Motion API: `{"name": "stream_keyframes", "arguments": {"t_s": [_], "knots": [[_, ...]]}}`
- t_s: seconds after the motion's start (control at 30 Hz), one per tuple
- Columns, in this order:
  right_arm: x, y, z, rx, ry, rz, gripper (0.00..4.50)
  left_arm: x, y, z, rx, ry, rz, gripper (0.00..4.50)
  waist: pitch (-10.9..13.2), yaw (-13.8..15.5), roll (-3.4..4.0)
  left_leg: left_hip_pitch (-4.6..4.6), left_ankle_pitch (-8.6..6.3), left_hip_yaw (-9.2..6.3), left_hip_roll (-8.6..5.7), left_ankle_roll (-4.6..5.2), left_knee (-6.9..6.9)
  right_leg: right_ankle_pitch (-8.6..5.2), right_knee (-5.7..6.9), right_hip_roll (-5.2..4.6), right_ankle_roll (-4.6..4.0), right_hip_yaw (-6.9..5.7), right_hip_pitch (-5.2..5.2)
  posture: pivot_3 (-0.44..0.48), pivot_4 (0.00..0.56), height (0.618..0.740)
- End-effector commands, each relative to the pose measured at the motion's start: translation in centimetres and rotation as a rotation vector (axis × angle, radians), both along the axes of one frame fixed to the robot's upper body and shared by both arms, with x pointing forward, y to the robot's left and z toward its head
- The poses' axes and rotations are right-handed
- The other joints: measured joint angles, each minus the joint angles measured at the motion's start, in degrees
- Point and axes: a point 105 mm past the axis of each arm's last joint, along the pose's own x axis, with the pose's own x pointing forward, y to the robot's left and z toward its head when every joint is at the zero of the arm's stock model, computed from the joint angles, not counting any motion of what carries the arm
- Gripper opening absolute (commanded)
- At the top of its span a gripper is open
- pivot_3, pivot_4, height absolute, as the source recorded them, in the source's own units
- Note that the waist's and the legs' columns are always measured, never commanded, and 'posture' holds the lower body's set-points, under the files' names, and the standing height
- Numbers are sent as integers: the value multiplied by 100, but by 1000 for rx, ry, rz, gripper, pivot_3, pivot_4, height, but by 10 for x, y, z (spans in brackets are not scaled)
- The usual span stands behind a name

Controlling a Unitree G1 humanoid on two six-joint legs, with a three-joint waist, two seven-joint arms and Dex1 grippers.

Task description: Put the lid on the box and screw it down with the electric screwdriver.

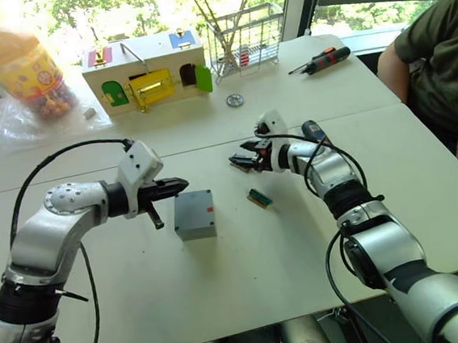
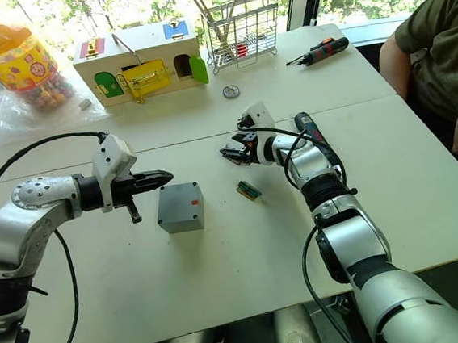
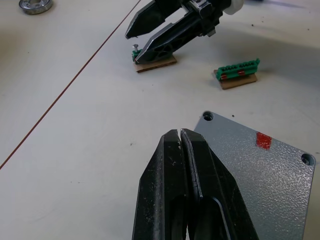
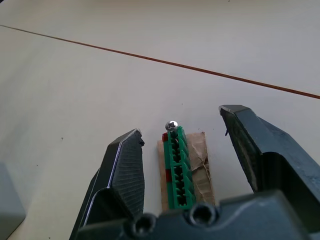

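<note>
Beside the box (image 1: 194, 214), left claw (image 1: 180, 183) clenched; right claw (image 4: 182, 145) spread over a green strip (image 4: 177, 167).

Bright daylight from the far windows (image 1: 196, 0), blown-out glare there, soft shadows, sharp focus

From my station, the two head cameras look forward and down over the white table (image 1: 244, 243), set side by side; both cover the grey box (image 1: 194, 214) and the far-side wooden box (image 2: 139, 65), with a slight sideways offset between them. The left wrist camera sits close above the grey box, facing along its gripper (image 3: 180, 145) toward the right gripper (image 3: 150, 37) beyond. The right wrist camera sits very near the table, facing a green terminal strip (image 4: 177, 170) beyond the box. Both wrist views share that strip.
</note>
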Motion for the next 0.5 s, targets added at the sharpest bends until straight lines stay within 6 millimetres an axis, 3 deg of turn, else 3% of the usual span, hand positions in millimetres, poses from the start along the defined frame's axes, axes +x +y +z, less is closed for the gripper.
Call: {"name": "stream_keyframes", "arguments": {"t_s": [0.03, 0.13, 0.5], "knots": [[3, 10, 17, 20, -57, 22, 1641, -1, -1, 7, 7, -46, -6, 0, 0, -4, 0, 0, 0, 0, 0, 0, 0, 0, 0, 0, 0, 0, 0, 0, 150, 740], [4, 11, 18, 25, -57, 16, 35, 0, -1, 6, 8, -44, -5, 0, 0, -15, 0, 0, 0, 0, 1, 0, -1, 0, 0, 0, 0, 0, -1, 0, 150, 740], [2, 9, 24, 66, -52, 20, 35, 1, -2, 2, 6, -40, -6, 0, 0, -21, 0, 0, 0, 0, 0, -1, -1, 0, 1, 0, 0, 0, 0, 0, 150, 740]]}}
